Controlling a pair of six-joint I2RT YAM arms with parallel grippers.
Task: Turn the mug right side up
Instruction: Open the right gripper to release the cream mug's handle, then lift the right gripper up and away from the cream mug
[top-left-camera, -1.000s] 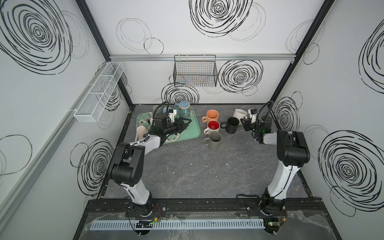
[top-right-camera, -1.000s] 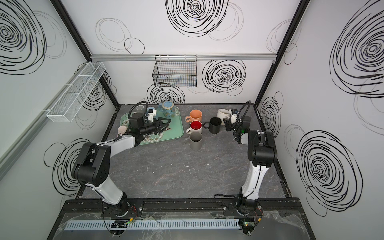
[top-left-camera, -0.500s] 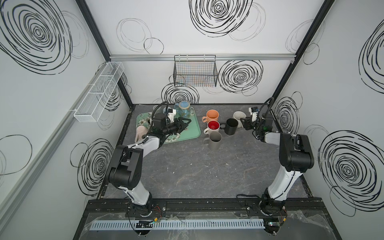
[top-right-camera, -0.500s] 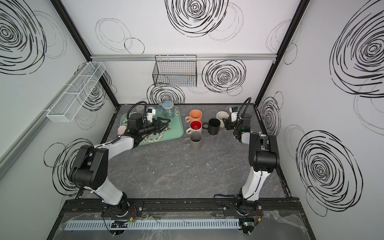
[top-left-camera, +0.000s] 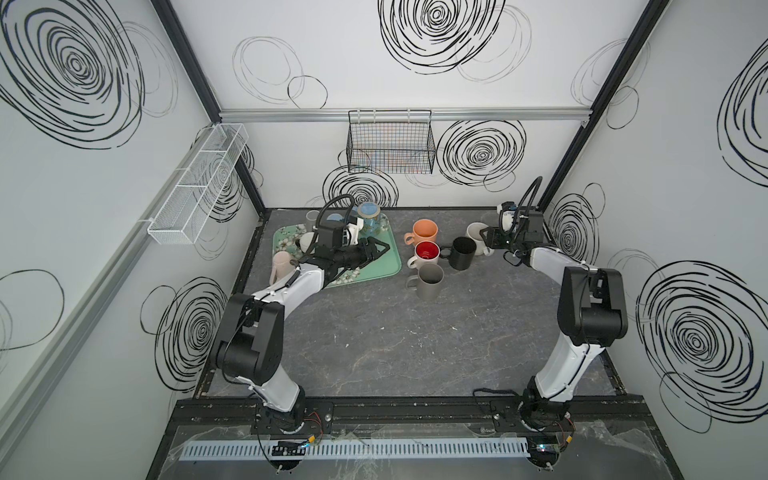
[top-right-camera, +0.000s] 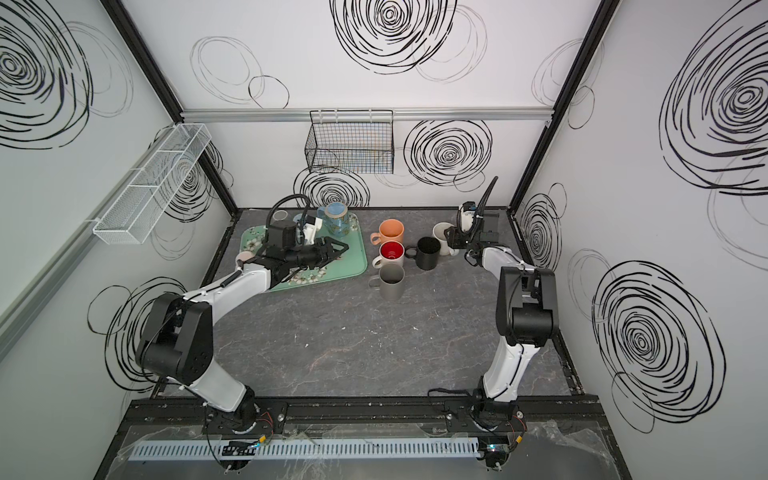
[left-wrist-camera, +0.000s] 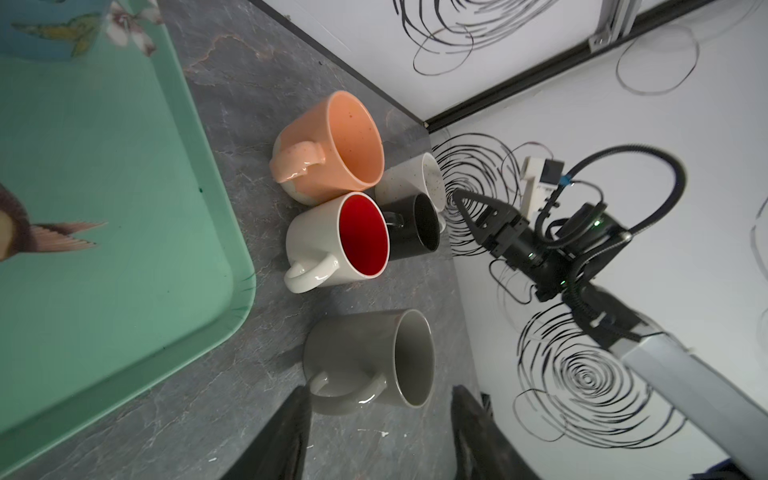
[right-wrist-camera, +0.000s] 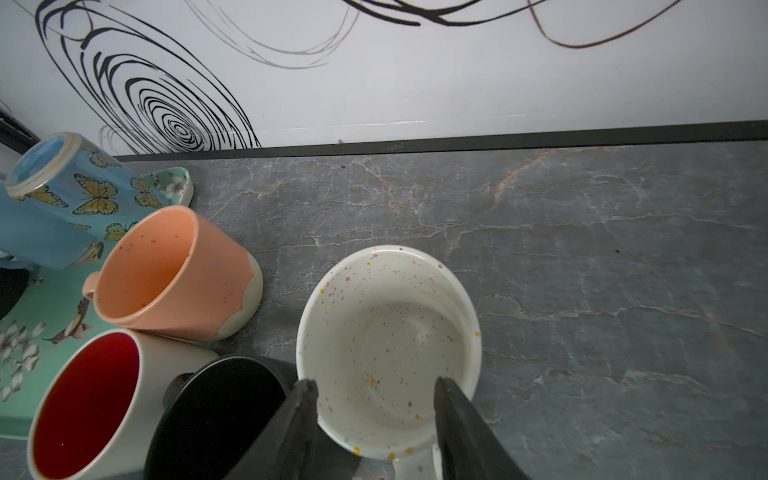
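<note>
Task mug: the speckled white mug (right-wrist-camera: 386, 345) stands mouth up on the worktop (top-left-camera: 395, 340). In both top views it is just beside the black mug (right-wrist-camera: 216, 415), at that mug's 2 o'clock, and its handle is turned toward the right arm.
Right arm: the right tool (right-wrist-camera: 376, 381) has its fingers spread either side of the mug's handle. The handle sits in the gap between them, ungripped. Whether a finger touches the rim cannot be told.
Left arm: the left tool (left-wrist-camera: 381, 392) is spread with nothing between its fingers. It hangs over the tray's 3 o'clock edge and points toward the mugs.
Neighbours: three mugs stand mouth up in a column, with the orange mug (top-left-camera: 424, 230) at 12 o'clock, the red-lined mug (top-left-camera: 427, 252) in the middle and the grey mug (left-wrist-camera: 357, 357) at 6 o'clock. The black mug is at 3 o'clock of the red-lined one.
Tray side: the green tray (left-wrist-camera: 104, 208) lies at 9 o'clock of the column. The butterfly mug (right-wrist-camera: 79, 191) sits base up near its 1 o'clock corner.
</note>
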